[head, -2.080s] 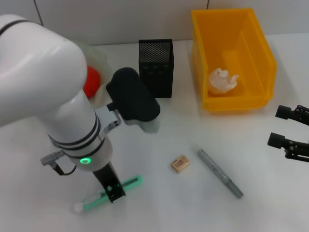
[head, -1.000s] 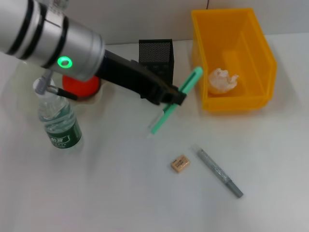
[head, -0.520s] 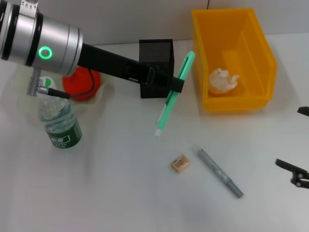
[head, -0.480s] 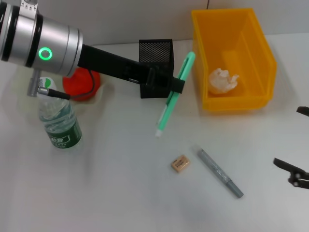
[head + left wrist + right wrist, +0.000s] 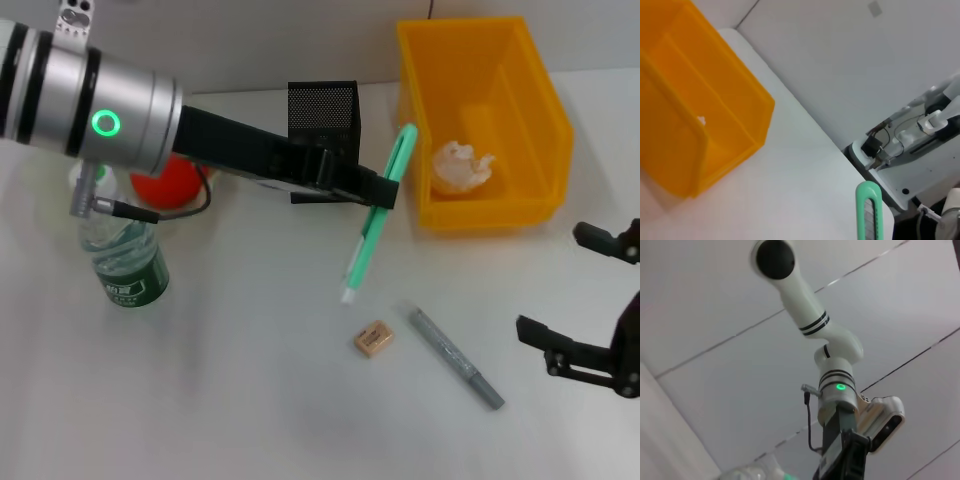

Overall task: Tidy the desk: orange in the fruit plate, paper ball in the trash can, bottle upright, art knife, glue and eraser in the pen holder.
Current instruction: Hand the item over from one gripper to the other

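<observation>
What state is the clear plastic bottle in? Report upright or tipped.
Upright. In the head view the clear plastic bottle with the green label stands on its base on the white desk, cap end up, partly hidden behind the left arm.

White bench (image 5: 250, 400). On it: black mesh pen holder (image 5: 322, 125) at the back, yellow bin (image 5: 480, 120) just beside it, water bottle (image 5: 122, 255) standing upright toward the left, red fruit plate (image 5: 170, 185) behind the bottle, tan eraser (image 5: 373, 339) near the middle, grey glue pen (image 5: 455, 357) lying aslant, close beside the eraser.
</observation>
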`<state>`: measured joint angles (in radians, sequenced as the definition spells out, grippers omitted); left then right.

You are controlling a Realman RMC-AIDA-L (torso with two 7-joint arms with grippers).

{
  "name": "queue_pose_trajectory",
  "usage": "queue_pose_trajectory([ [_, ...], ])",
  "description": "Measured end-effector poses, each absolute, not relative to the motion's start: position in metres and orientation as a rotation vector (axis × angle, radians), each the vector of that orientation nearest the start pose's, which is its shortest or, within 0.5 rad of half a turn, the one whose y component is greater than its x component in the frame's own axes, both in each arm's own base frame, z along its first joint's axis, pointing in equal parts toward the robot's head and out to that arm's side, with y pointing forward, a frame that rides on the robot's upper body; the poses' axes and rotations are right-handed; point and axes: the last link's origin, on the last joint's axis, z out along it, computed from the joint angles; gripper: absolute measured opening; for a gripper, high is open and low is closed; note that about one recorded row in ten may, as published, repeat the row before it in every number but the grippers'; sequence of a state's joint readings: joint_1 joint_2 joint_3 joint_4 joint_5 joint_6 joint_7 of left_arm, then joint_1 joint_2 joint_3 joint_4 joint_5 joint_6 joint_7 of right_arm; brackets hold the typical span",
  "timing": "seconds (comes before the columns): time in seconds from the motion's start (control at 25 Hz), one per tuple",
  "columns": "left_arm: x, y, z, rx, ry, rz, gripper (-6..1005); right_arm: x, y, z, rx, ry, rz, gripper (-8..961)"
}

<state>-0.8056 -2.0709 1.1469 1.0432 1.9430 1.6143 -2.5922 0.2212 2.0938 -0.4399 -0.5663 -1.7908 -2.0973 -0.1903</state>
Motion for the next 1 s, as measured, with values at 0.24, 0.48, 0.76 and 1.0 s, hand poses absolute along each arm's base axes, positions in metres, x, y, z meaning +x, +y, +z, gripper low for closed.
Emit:
queue_pose_trajectory([
  [0.24,-0.088,0.365,-0.015,-2.942,-1.425,-0.357,184,0.296,0.201,0.024,-1.768,-1.116,0.594,780],
  [0.48,-0.091,0.361,-0.018,-2.929,-1.498,-0.412,184,0.294,0.196,0.01,-1.674,-1.235,0.525,780],
  [0.76,-0.095,0.352,-0.024,-2.934,-1.557,-0.442,184,0.292,0.187,-0.012,-1.492,-1.36,0.377,779],
  [1.0,-0.093,0.347,-0.025,-2.953,-1.552,-0.473,184,0.291,0.178,-0.023,-1.423,-1.454,0.315,778],
])
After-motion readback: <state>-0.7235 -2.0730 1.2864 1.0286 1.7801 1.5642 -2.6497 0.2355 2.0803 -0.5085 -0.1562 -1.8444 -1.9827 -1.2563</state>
